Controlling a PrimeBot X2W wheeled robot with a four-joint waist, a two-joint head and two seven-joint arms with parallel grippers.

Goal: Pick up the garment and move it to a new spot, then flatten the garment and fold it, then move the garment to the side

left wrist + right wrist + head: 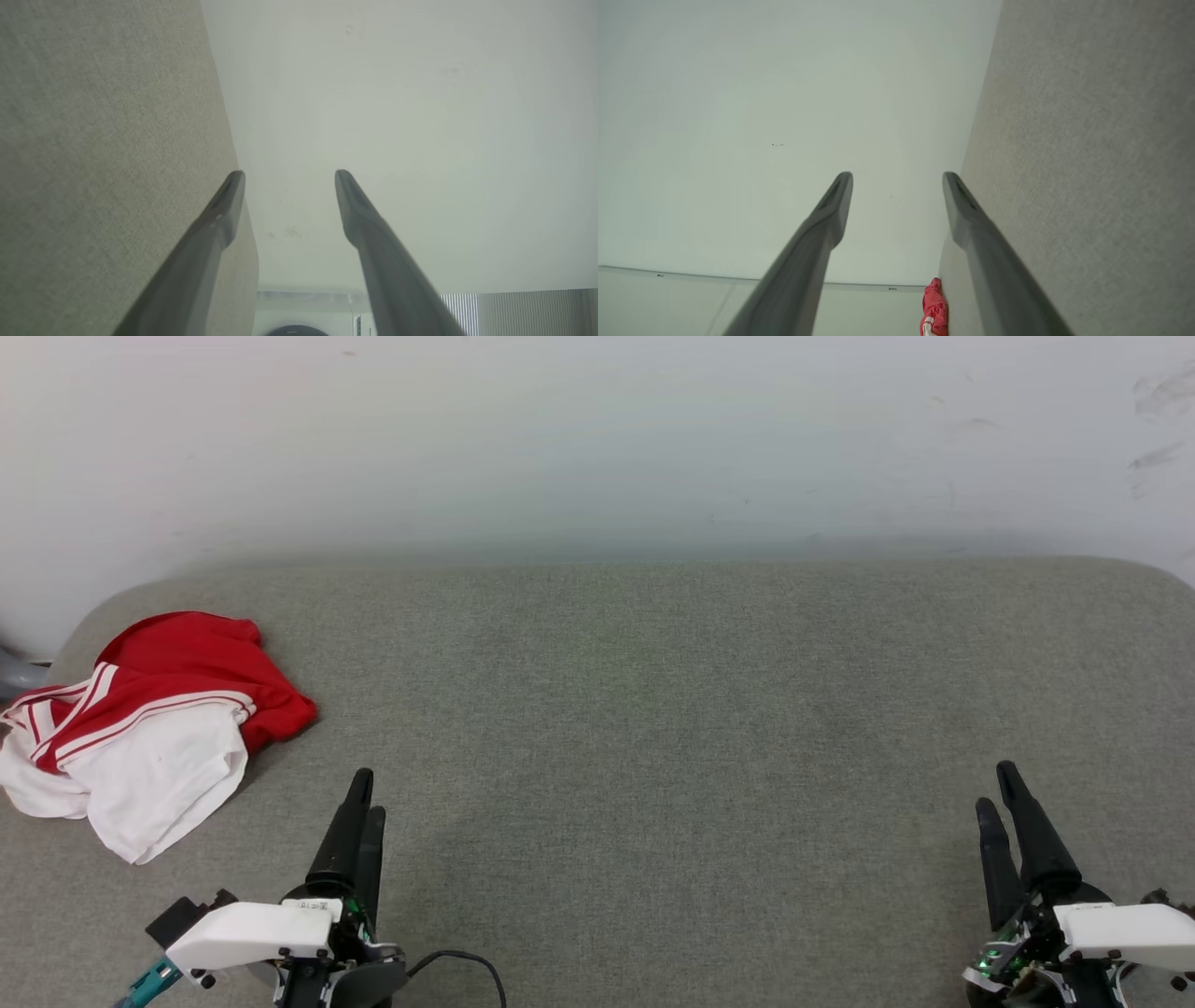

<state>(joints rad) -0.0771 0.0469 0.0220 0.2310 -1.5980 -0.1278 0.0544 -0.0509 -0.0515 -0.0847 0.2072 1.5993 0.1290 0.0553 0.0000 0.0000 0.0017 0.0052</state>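
Garment (pixel 149 728) in crumpled heap on grey surface (pixel 653 709), near left claw (pixel 369 793), ahead and to its left; well apart from right claw (pixel 995 786). Both claws spread wide, empty. Judged: garment unfolded, not flattened; pickup, move, flatten, fold, set-aside all left.

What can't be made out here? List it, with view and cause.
Head view: the garment lies bunched; its own folds hide its front.
Right wrist view: a sliver of the garment, cut by the bottom edge.
Head view: a grey object cut off by the left edge, unidentifiable.
Left wrist view: a dark round shape cut by the bottom edge.
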